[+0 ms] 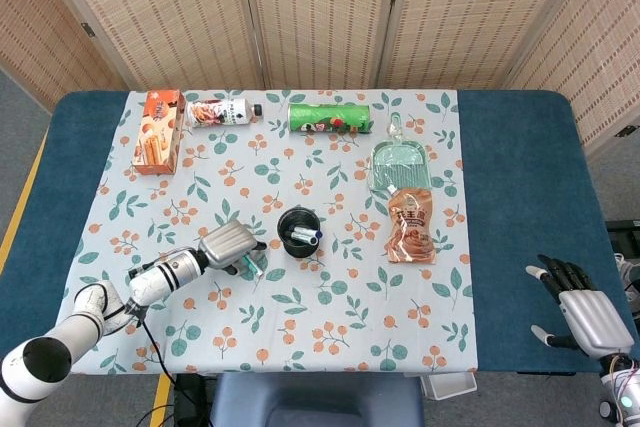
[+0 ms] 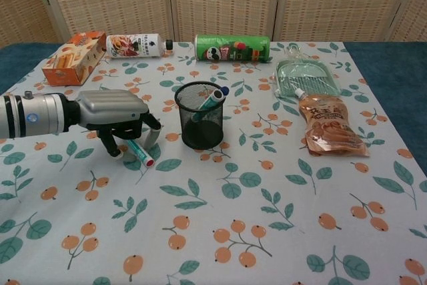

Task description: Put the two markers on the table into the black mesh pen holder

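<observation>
A teal marker with a red cap (image 2: 140,153) lies on the tablecloth just left of the black mesh pen holder (image 2: 201,129). My left hand (image 2: 113,113) hovers low over it. The thumb (image 2: 109,143) is down on the marker's left and the fingers (image 2: 153,130) curl down on its right, still apart, and the marker rests on the cloth. In the head view, the left hand (image 1: 228,245) sits beside the pen holder (image 1: 300,232). Two more markers stand inside the holder. My right hand (image 1: 585,312) rests open at the table's far right edge.
Right of the holder lie an orange snack pouch (image 2: 328,127) and a green dustpan (image 2: 304,76). Along the back are a green chips can (image 2: 232,48), a bottle (image 2: 137,45) and an orange cracker box (image 2: 73,56).
</observation>
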Motion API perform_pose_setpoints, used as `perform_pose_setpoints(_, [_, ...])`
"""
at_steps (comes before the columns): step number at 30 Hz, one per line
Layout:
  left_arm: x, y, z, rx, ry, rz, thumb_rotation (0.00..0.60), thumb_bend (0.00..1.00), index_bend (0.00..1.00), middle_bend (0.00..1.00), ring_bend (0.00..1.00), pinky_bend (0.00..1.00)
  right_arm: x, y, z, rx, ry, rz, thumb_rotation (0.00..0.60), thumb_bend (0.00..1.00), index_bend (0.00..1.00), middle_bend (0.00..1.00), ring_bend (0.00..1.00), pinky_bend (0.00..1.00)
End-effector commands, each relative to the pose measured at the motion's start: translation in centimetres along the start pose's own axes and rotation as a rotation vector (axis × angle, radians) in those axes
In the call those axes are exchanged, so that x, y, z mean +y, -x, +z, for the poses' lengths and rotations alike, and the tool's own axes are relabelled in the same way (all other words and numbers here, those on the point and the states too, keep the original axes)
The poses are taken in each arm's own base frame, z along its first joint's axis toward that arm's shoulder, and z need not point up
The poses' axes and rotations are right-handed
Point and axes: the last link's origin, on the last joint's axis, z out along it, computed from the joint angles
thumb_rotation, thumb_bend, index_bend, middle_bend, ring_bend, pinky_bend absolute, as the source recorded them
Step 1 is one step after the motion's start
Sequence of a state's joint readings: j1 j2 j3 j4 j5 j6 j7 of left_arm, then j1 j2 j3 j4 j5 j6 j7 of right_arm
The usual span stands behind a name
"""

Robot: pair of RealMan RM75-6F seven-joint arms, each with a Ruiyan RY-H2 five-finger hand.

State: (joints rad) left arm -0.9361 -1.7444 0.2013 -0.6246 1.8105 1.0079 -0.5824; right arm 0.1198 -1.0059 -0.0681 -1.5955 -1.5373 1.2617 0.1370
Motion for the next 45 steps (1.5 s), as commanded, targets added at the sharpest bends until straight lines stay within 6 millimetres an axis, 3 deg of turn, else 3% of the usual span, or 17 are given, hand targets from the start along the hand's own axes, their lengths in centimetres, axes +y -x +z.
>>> perform_pose_setpoints(1, [0.1,0.2,-0.1,0.003,0.002,0.001,0.6,0.3,0.61,0.98,0.94,0.96,0.0,0.0,0.0,0.001,0.0,0.001,0.6,0.21,0.12,0.0,0.0,0.0])
perform_pose_setpoints(8, [-0.1,-1.8,-1.7,0.118,-0.004,-0.03,0.6,0.31,0.64,0.99,0.94,0.96,-0.1,0.0,-0.1,0.0,-0.01,0.001,0.6,0.21,0.12,0.0,0.0,0.0])
perform_pose_setpoints(13, [-0.3,-5.3,-5.6,0.264,-0.059,-0.169,0.6,0.31,0.64,0.99,0.95,0.97,-0.2,0.0,-0.2,0.0,-0.021,0.004,0.6,0.21,0.12,0.0,0.0,0.0])
perform_pose_setpoints(19, [-0.1,-10.6,-11.4,0.444,-0.223,-0.471,0.6,0.32,0.63,0.99,0.95,0.97,-0.3,0.1,-0.1,-0.014,-0.032,0.006,0.6,0.21,0.12,0.0,0.0,0.0])
perform_pose_setpoints(24, [0.2,-14.7,-13.4,0.602,-0.326,-0.794,0.6,0.33,0.63,0.99,0.95,0.97,-0.3,0.3,0.3,-0.031,-0.033,0.009,0.6,0.21,0.12,0.0,0.0,0.0])
perform_pose_setpoints(28, [0.9,-16.4,-12.4,0.629,-0.347,-0.959,0.6,0.33,0.62,0.99,0.95,0.97,-0.4,0.4,0.4,-0.034,-0.037,0.005,0.6,0.21,0.12,0.0,0.0,0.0])
perform_pose_setpoints(32, [2.7,-16.9,-9.9,0.607,-0.322,-1.061,0.6,0.33,0.62,1.0,0.95,0.97,-0.5,0.4,0.4,-0.032,-0.038,0.007,0.6,0.21,0.12,0.0,0.0,0.0])
perform_pose_setpoints(45, [7.8,-14.3,-1.9,0.491,-0.24,-1.158,0.6,0.33,0.62,1.0,0.95,0.97,-0.3,-0.4,-0.6,0.003,-0.06,0.025,0.6,0.21,0.12,0.0,0.0,0.0])
